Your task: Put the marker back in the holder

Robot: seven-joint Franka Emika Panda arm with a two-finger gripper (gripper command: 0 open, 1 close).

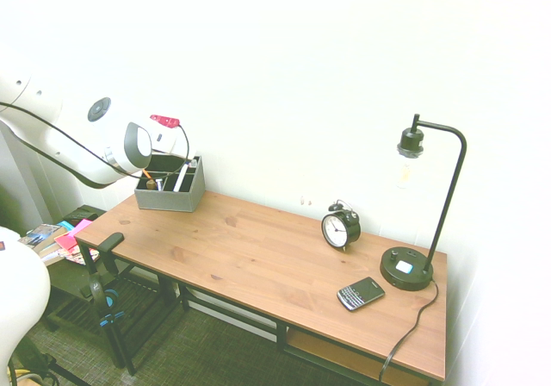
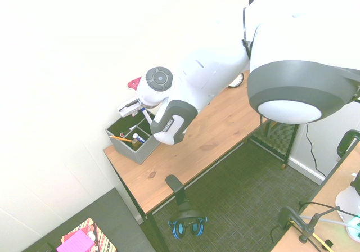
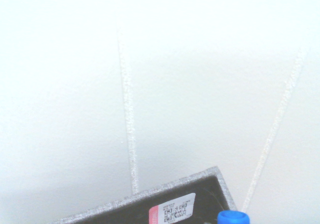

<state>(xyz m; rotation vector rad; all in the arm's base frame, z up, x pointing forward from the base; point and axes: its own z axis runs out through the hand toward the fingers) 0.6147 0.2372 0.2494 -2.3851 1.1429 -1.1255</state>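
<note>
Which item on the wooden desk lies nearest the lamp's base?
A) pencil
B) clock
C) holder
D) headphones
B: the clock stands just left of the lamp's base in the first exterior view, while the holder is at the desk's far end.

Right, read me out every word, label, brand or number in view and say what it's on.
"FRANKA", slightly blurred: white-and-grey robot arm.
Too small or blurred to read: print on the pink-and-white QR sticker inside the grey box-shaped organizer; black alarm clock's dial; black phone's keys.
</note>
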